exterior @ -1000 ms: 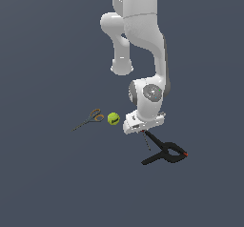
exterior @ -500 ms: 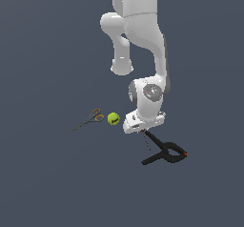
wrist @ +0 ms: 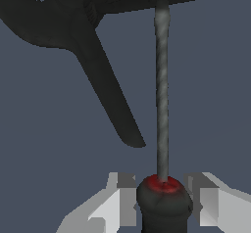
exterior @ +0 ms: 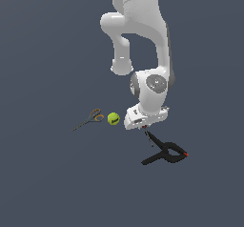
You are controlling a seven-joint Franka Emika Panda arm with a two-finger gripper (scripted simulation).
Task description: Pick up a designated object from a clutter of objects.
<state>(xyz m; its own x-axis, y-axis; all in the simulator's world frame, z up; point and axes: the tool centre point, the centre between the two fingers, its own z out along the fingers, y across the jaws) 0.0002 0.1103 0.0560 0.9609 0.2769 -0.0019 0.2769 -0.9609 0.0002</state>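
The screwdriver point(exterior: 148, 138) is held just off the dark floor under the hand; only its thin dark shaft shows in the exterior view. In the wrist view its red-and-black handle point(wrist: 164, 200) sits between my two fingers, and the shaft point(wrist: 162, 90) runs out to the black spring clamp point(wrist: 98, 70). My gripper point(wrist: 163, 198) is low above the floor, and its fingers point(wrist: 120, 202) press on both sides of the handle. In the exterior view the gripper point(exterior: 144, 128) is largely hidden under the white hand.
The black spring clamp point(exterior: 164, 154) with red tips lies right beyond the screwdriver's tip. A yellow-green tennis ball point(exterior: 113, 118) and orange-handled scissors point(exterior: 90, 118) lie toward the exterior view's left of the hand.
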